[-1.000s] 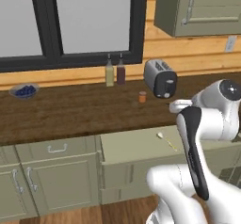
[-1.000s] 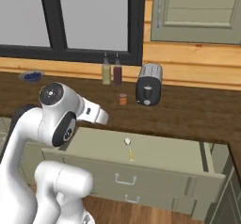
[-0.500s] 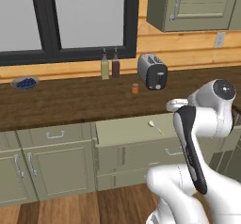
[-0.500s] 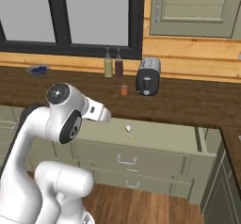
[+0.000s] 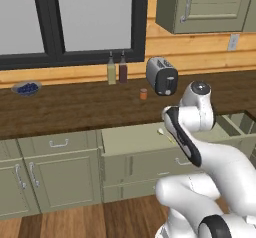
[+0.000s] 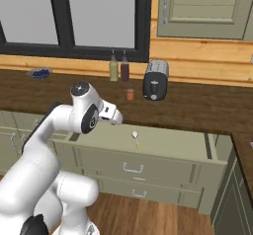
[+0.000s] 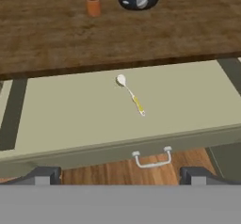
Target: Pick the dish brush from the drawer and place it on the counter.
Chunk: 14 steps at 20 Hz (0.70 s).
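Observation:
The dish brush (image 7: pixel 130 94) lies flat on the pale green floor of the open drawer (image 7: pixel 70 115), whitish head toward the counter (image 7: pixel 47 35), yellow handle toward the drawer front. The left base view shows the brush (image 5: pixel 164 133) in the drawer (image 5: pixel 130 134) under the counter (image 5: pixel 75 107), partly beside my arm. From the right base view, the brush (image 6: pixel 135 138) lies a little right of my gripper (image 6: pixel 114 115), which hangs above the drawer (image 6: pixel 168 142). My gripper (image 7: pixel 120 176) is open, fingertips wide apart, holding nothing, well above the brush.
A dark toaster (image 5: pixel 162 75) and a small orange jar (image 5: pixel 143 94) stand on the counter behind the drawer. Two bottles (image 5: pixel 116 68) stand by the window. A bowl of blueberries (image 5: pixel 26 88) sits far left. A silver handle (image 7: pixel 151 159) shows below the drawer front.
The whole scene has shifted in both base views, so the base has driven. The brush lies in the same spot in the drawer, and nothing has been grasped.

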Available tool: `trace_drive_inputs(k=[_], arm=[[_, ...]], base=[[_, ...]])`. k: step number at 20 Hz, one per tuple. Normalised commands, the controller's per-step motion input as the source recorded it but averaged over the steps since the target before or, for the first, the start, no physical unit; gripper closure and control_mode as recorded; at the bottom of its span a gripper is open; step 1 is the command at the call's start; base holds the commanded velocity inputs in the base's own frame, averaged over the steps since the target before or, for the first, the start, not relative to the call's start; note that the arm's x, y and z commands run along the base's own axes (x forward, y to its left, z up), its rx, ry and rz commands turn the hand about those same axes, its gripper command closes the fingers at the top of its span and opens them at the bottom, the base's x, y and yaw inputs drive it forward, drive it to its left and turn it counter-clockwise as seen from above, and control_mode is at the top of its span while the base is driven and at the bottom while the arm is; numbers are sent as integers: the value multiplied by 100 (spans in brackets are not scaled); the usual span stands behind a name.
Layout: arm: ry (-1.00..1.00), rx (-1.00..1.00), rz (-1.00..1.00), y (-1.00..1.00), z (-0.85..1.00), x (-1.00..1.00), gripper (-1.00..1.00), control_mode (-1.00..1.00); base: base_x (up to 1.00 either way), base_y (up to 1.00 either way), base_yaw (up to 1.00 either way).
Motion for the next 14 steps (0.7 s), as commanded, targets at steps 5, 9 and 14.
trace_drive_inputs(k=[5, 9, 14], arm=[[3, 0, 4, -21, -62, 12, -100, -100], [6, 0, 2, -31, -62, 0, -100, -100], [15, 0, 0, -3, -56, 8, -100, -100]], base=[[0, 0, 0], [0, 0, 0], [0, 0, 0]])
